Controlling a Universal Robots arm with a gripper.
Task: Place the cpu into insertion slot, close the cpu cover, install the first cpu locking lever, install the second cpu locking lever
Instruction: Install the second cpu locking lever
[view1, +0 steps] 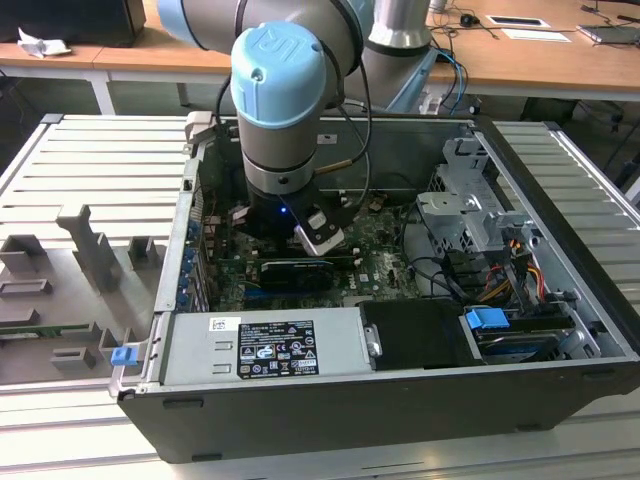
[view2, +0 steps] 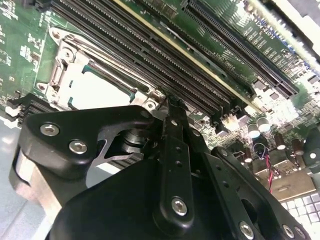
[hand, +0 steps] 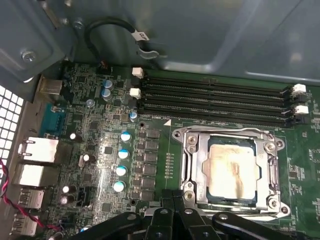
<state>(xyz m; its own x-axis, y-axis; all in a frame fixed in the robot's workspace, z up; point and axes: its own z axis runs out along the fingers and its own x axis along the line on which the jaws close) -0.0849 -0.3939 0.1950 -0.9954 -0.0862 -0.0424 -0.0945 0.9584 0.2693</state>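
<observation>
The cpu (hand: 232, 170) shows its pale metal top, lying flat in the insertion slot (hand: 274, 209) on the green board. Over it the silver cpu cover (hand: 196, 161) lies down, framing the chip through its window. Thin metal levers run along the slot's two long sides. My gripper (hand: 175, 196) hovers just off one corner of the slot, black fingers together and nothing between them. In the second wrist view the gripper (view2: 169, 102) tips stand close beside the cpu (view2: 97, 92) and the cover (view2: 64, 70). In the exterior view the arm's wrist (view1: 280, 110) reaches down into the open computer case (view1: 330, 420).
Long black memory slots (hand: 215, 102) run just beyond the socket. Blue-topped capacitors (hand: 122, 152) and rear ports (hand: 30, 165) lie to one side, with a black cable (hand: 107, 25) on the case wall. A power supply (view1: 265, 345), graphics card (view1: 290, 272) and drive cage (view1: 470, 215) crowd the case.
</observation>
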